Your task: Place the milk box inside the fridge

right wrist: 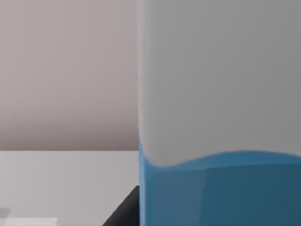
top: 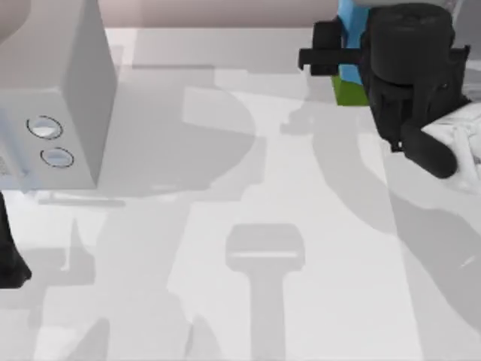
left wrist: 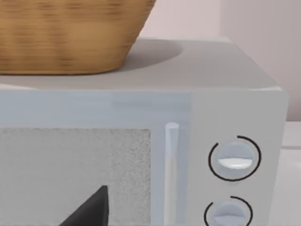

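The milk box (top: pixel 350 56) stands at the table's far right, with its blue middle and green base band showing beside my right arm. My right gripper (top: pixel 314 47) reaches across it from the right, and its two black fingers lie over the blue part. In the right wrist view the milk box (right wrist: pixel 216 141) is very close, white above blue, and one dark finger (right wrist: pixel 123 212) rests against its side. The gripper looks shut on the carton. The fridge is out of view. My left arm (top: pixel 10 252) stays parked at the left edge.
A plain light-grey box with two round dials (top: pixel 71 105) stands at the far left. The left wrist view faces its door and dials (left wrist: pixel 234 159), and a woven basket (left wrist: pixel 66 33) sits on top of it. A pale wall runs behind the table.
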Tool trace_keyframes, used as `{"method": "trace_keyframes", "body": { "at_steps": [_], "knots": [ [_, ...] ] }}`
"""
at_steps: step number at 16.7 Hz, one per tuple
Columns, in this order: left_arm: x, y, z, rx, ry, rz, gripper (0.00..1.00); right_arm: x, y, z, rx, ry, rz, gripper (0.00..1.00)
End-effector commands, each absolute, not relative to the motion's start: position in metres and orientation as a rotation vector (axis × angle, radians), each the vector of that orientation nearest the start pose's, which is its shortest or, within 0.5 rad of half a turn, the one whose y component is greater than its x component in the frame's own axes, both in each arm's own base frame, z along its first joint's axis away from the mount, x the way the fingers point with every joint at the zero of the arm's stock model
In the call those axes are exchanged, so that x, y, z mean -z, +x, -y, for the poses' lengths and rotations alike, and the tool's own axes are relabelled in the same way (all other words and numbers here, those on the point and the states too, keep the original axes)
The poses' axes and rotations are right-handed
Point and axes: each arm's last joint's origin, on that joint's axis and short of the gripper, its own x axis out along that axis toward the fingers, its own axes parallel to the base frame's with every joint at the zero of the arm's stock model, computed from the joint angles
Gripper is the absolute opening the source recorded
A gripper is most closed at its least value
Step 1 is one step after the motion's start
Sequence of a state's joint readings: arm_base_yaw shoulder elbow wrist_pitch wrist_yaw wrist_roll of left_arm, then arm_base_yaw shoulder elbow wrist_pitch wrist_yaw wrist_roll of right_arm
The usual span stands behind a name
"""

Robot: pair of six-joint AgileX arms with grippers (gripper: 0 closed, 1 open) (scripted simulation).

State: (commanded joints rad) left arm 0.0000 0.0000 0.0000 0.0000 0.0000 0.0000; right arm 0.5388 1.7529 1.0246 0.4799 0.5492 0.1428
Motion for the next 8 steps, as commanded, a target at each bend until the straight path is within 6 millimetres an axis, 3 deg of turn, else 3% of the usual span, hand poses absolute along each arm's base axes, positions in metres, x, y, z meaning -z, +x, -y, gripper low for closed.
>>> {"method": "trace_keyframes", "body": {
  "at_steps": [8],
  "knots": [
    [-0.16,0.1057,0.0012,0.0,0.0,0.0,1.0,-0.2252,0.335,-0.1805,0.006,0.006,-0.202,0.0]
  ]
}}
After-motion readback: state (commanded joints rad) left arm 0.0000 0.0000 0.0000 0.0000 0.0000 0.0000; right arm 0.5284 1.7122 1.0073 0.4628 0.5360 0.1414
